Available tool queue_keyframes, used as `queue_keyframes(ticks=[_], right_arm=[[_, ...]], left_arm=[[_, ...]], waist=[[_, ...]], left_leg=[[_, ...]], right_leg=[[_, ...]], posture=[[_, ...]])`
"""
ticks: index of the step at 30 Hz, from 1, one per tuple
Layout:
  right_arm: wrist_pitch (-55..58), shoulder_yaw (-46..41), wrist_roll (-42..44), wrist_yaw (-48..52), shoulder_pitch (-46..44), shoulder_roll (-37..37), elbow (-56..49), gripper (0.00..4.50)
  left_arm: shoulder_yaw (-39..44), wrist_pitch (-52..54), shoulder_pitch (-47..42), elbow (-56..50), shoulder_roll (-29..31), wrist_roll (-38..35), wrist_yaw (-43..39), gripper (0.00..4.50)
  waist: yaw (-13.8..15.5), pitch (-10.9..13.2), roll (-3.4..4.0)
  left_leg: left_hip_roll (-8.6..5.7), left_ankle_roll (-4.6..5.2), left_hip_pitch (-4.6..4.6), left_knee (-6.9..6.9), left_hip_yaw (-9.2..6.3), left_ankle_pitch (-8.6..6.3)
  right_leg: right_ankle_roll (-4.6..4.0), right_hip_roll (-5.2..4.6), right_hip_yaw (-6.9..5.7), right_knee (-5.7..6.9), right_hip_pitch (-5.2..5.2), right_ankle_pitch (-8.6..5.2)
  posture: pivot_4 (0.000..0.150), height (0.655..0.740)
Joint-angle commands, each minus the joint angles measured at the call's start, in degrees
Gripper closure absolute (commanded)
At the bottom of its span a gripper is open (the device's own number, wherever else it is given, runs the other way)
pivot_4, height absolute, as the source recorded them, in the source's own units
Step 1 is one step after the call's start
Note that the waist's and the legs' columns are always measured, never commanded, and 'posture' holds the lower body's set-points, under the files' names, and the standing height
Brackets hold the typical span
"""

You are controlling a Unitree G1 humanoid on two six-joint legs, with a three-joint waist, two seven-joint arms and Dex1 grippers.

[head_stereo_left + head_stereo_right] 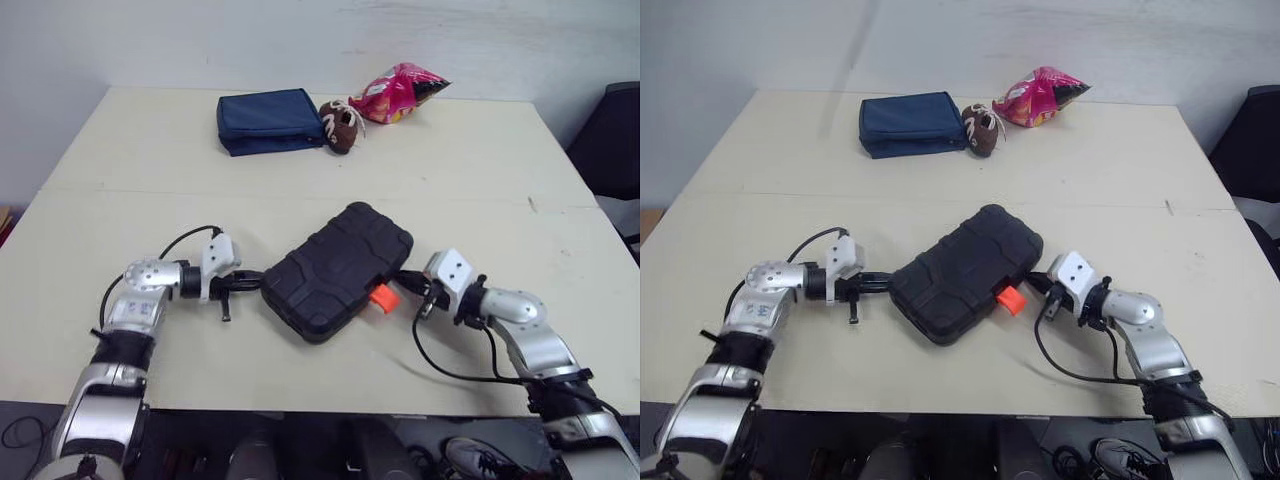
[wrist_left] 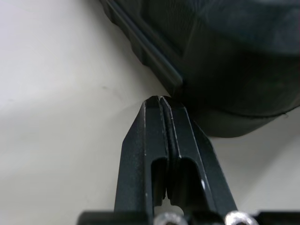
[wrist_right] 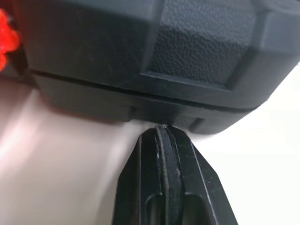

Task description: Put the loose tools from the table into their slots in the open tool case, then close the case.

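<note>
Tool case: hard shell, prob heavy, slick; take by ends. L end effector, R end effector both closed, empty.

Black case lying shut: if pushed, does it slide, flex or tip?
Probably stiff: the tool case looks like a moulded hard shell. It lies flat and low on the table, so it should slide or pivot rather than tip. The shut left gripper and right gripper press at its sides with narrow tips, which may slip on the rounded edges.
</note>
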Motion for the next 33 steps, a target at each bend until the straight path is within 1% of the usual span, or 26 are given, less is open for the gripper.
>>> queue_keyframes(ticks=[1,3,4,5,7,8,9,11,13,14,16,18,21,25,28,33], right_arm=[[0.0,-2.9,-0.3,0.0,3.4,-2.4,-1.4,4.50],[-0.1,-4.9,0.2,-0.6,5.1,-3.4,-3.1,4.50],[0.7,-6.7,1.5,-1.0,6.6,-3.7,-5.7,4.50],[1.4,-7.9,2.5,-1.3,7.8,-3.9,-7.7,4.50],[1.0,-10.9,8.8,0.9,11.4,-3.2,-16.9,4.50],[2.4,-11.6,11.0,1.7,13.1,-3.5,-21.3,4.50],[4.0,-12.2,12.5,1.9,14.7,-3.8,-25.3,4.50],[8.6,-11.9,14.5,1.5,17.1,-4.6,-32.1,4.50],[12.2,-10.9,15.4,0.7,18.1,-4.7,-36.2,4.50],[13.3,-10.1,14.9,0.2,18.1,-4.7,-37.7,4.50],[15.1,-8.9,14.1,-0.7,18.0,-4.5,-39.7,4.50],[17.2,-7.5,12.7,-2.3,17.4,-4.1,-40.9,4.50],[20.0,-4.0,8.6,-5.4,15.8,-3.4,-40.9,4.50],[21.9,-2.6,6.8,-8.1,14.8,-1.9,-41.2,4.50],[23.4,-1.6,5.6,-8.3,14.7,-2.3,-41.7,4.50],[24.6,-1.5,5.5,-8.1,12.9,-2.0,-41.6,4.50]], left_arm=[[10.2,11.0,-0.9,-12.7,0.0,-11.6,7.4,4.48],[13.2,16.6,-2.0,-18.4,-0.8,-17.3,10.0,4.48],[12.4,19.8,-2.5,-22.3,-0.7,-19.5,9.9,4.48],[11.8,22.3,-2.8,-25.1,-0.6,-21.0,10.0,4.48],[9.3,29.8,-5.8,-30.3,-3.7,-27.9,10.5,4.48],[7.9,31.5,-7.4,-30.4,-4.8,-28.6,10.6,4.48],[6.1,31.9,-8.9,-29.6,-5.4,-27.7,10.0,4.48],[1.0,29.1,-11.6,-25.7,-6.2,-22.4,8.0,4.48],[-4.8,24.6,-13.2,-22.0,-6.5,-16.7,5.6,4.48],[-8.2,21.8,-14.2,-19.5,-7.2,-13.2,5.0,4.48],[-12.3,17.9,-15.6,-15.5,-8.7,-8.8,4.2,4.48],[-13.4,16.4,-16.7,-10.8,-12.0,-7.7,4.4,4.48],[-17.4,11.5,-17.8,-2.5,-13.9,-1.2,5.0,4.48],[-17.5,11.2,-18.4,0.8,-15.4,0.9,6.1,4.48],[-18.7,11.4,-18.1,1.8,-15.6,3.0,6.5,4.48],[-18.7,12.8,-16.4,1.3,-16.0,4.1,6.5,4.48]], waist=[[0.4,0.0,0.03],[1.1,0.0,0.04],[1.2,0.0,0.04],[1.5,0.0,0.04],[2.1,0.0,0.21],[2.3,0.0,0.30],[2.2,0.1,0.33],[2.2,0.1,0.36],[1.8,0.0,0.38],[1.5,0.0,0.38],[1.2,0.0,0.38],[1.1,0.1,0.39],[0.8,0.1,0.39],[0.8,0.1,0.40],[0.9,0.0,0.40],[0.8,0.0,0.46]], left_leg=[[0.00,0.00,-0.03,-0.01,-0.02,0.00],[0.01,-0.01,-0.39,0.14,-0.30,0.00],[0.01,-0.01,-0.65,0.31,-0.42,0.00],[-0.01,0.01,-0.72,0.34,-0.43,-0.01],[-0.11,0.07,-0.72,0.33,-0.41,-0.05],[-0.17,0.10,-0.76,0.34,-0.41,-0.06],[-0.21,0.12,-0.77,0.37,-0.41,-0.06],[-0.24,0.13,-0.75,0.44,-0.37,-0.04],[-0.22,0.08,-0.66,0.42,-0.29,-0.04],[-0.22,0.05,-0.62,0.41,-0.23,-0.06],[-0.23,0.02,-0.61,0.36,-0.20,-0.05],[-0.23,0.02,-0.68,0.37,-0.20,-0.05],[-0.16,0.06,-0.79,0.41,-0.20,-0.06],[-0.13,0.07,-0.75,0.41,-0.18,-0.06],[-0.11,0.07,-0.74,0.42,-0.18,-0.06],[-0.12,0.08,-0.67,0.43,-0.19,-0.06]], right_leg=[[0.00,0.00,-0.01,0.00,0.00,0.00],[0.00,-0.02,-0.21,-0.02,-0.19,0.00],[0.01,-0.05,-0.32,0.03,-0.37,0.00],[0.03,-0.09,-0.33,0.03,-0.41,0.02],[0.06,-0.14,-0.32,-0.01,-0.38,0.03],[0.10,-0.18,-0.31,-0.01,-0.39,0.05],[0.14,-0.19,-0.29,-0.03,-0.39,0.07],[0.20,-0.12,-0.22,0.01,-0.39,0.11],[0.20,0.09,-0.11,-0.02,-0.36,0.11],[0.19,0.15,-0.06,-0.02,-0.36,0.11],[0.15,0.19,-0.03,-0.04,-0.38,0.08],[0.14,0.19,-0.04,-0.04,-0.46,0.08],[0.15,0.16,-0.02,-0.06,-0.55,0.08],[0.15,0.17,0.02,-0.03,-0.56,0.08],[0.15,0.16,0.01,-0.03,-0.54,0.08],[0.15,0.15,0.01,-0.03,-0.46,0.08]], posture=[[0.150,0.7400],[0.150,0.7400],[0.150,0.7400],[0.150,0.7400],[0.150,0.7400],[0.150,0.7400],[0.150,0.7400],[0.150,0.7400],[0.150,0.7400],[0.150,0.7400],[0.150,0.7400],[0.150,0.7400],[0.150,0.7400],[0.150,0.7400],[0.150,0.7400],[0.150,0.7400]])
